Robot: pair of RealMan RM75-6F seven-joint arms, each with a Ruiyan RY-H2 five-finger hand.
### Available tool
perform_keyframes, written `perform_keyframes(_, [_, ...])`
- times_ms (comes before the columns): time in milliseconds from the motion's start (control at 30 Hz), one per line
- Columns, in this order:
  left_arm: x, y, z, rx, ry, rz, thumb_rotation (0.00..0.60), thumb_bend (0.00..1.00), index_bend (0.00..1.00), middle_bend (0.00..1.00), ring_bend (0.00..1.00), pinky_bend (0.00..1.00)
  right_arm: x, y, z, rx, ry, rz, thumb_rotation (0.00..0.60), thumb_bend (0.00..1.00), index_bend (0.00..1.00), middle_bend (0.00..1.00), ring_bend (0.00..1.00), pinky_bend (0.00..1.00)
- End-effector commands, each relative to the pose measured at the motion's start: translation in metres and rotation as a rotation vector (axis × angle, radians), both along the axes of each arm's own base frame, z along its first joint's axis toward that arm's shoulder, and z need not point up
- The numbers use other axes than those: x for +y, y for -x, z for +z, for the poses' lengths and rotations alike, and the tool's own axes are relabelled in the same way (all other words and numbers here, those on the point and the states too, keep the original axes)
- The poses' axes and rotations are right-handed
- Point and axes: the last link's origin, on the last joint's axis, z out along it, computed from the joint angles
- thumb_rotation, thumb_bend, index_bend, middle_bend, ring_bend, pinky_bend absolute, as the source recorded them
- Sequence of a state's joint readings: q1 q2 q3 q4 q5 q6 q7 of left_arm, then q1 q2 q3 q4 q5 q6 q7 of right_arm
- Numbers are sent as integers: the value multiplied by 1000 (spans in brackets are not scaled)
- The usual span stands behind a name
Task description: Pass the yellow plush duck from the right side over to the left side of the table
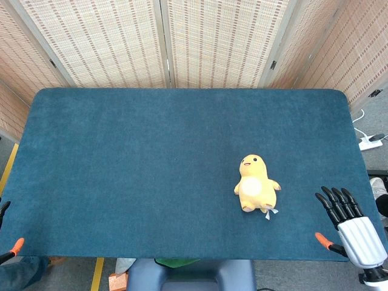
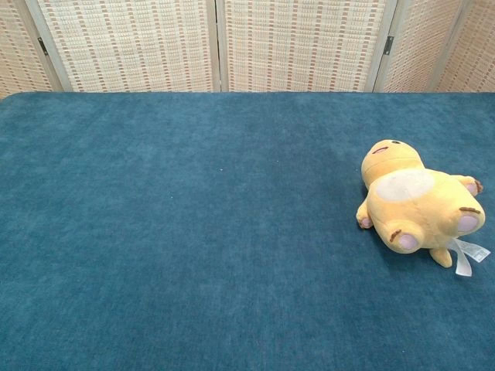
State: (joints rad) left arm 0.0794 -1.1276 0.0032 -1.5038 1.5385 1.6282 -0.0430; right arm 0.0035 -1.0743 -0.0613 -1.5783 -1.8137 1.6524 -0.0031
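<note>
One duck [image 1: 257, 183] lies belly-up on the table's [image 1: 121, 170] right half, head pointing away from me, just left of my right hand [image 1: 347, 219], which is empty with fingers spread, so I'd reach with it.

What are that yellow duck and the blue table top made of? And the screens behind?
The duck looks like soft plush fabric: fuzzy matte pile, stitched feet, a small ribbon tag. The table seems covered in short-pile cloth, felt or carpet, matte with faint brushing marks. The screens look like woven reed or paper mesh in pale frames; which one is unclear.
</note>
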Motion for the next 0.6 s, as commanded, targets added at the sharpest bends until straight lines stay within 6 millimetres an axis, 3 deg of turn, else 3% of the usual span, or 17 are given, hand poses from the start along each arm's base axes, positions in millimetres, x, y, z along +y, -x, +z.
perform_keyframes(33, [0, 0, 0, 4, 2, 1, 600, 270, 0, 33, 56, 284, -2, 1, 0, 4, -1, -10, 600, 139, 0, 0, 0, 0])
perform_keyframes(233, [4, 2, -1, 2, 8, 9, 600, 270, 0, 33, 56, 284, -28, 0, -18, 22, -64, -15, 600, 139, 0, 0, 0, 0])
perform_keyframes(467, [14, 2, -3, 7, 16, 6, 600, 271, 0, 33, 56, 284, -88, -19, -67, 83, -257, 13, 600, 139, 0, 0, 0, 0])
perform_keyframes(600, [17, 4, -4, 14, 26, 18, 600, 270, 0, 33, 56, 284, -111, -28, -94, 128, -316, 13, 600, 139, 0, 0, 0, 0])
